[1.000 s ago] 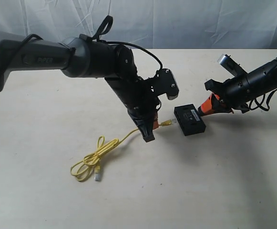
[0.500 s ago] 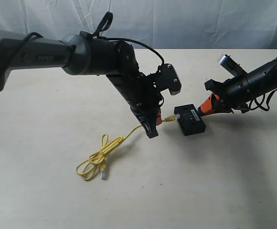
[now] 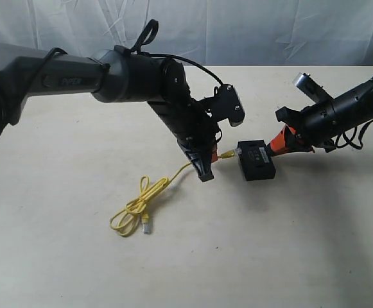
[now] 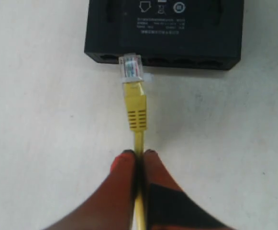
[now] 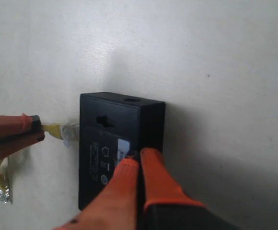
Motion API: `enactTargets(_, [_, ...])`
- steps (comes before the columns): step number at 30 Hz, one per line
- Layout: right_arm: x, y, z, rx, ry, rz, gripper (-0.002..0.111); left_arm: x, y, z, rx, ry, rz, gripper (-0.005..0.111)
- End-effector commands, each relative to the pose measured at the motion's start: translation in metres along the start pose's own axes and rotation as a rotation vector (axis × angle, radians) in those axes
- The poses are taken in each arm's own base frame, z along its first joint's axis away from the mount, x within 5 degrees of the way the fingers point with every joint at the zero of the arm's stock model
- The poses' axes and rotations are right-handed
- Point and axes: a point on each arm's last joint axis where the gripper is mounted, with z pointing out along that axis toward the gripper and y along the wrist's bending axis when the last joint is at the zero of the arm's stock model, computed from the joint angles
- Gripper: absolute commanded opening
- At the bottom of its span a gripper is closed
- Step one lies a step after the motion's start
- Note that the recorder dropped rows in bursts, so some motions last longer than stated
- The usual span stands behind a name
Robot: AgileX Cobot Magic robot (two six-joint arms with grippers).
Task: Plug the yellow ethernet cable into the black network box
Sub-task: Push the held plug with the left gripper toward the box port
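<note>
The black network box [image 3: 255, 160] lies flat mid-table with its white label up. My left gripper [image 3: 209, 162] is shut on the yellow ethernet cable [image 4: 138, 112] just behind its yellow boot. The clear plug [image 4: 131, 67] is at the port side of the box [image 4: 162, 28], its tip against a port opening; how deep it sits I cannot tell. My right gripper [image 5: 139, 154] is shut, its orange fingertips pressed on the box's [image 5: 110, 143] top edge opposite the ports. The rest of the cable trails to a loose coil [image 3: 136, 206] with the free plug [image 3: 146, 226].
The left arm's fingers [image 5: 14, 132] and plug [image 5: 69, 130] show in the right wrist view beside the box. A pale tabletop [image 3: 302, 244] spreads all round, and a white cloth backdrop [image 3: 250, 32] hangs behind the table.
My left gripper has moved the cable's plug slightly at the box's port side. The coil has been dragged right along the table. The right gripper and box have stayed put.
</note>
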Motion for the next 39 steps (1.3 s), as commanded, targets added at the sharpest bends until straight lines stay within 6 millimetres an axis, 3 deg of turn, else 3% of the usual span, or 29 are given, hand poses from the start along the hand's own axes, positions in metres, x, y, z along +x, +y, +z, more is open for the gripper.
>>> enactTargets(1, [-0.001, 0.0, -0.001, -0.004, -0.002, -0.007, 0.0, 0.003, -0.001, 0.007, 0.013, 0.02, 0.001, 0.0])
enactTargets(5, [-0.001, 0.0, -0.001, -0.004, -0.002, -0.007, 0.0, 0.008, -0.002, 0.016, 0.025, 0.036, -0.001, 0.0])
enactTargets(33, [-0.001, -0.001, 0.002, -0.033, -0.008, -0.115, 0.0, 0.009, -0.002, 0.014, 0.04, 0.067, 0.028, 0.0])
enactTargets(39, [0.003, -0.009, 0.012, -0.049, 0.01, -0.081, 0.0, 0.002, 0.0, 0.001, 0.02, 0.044, 0.022, 0.0])
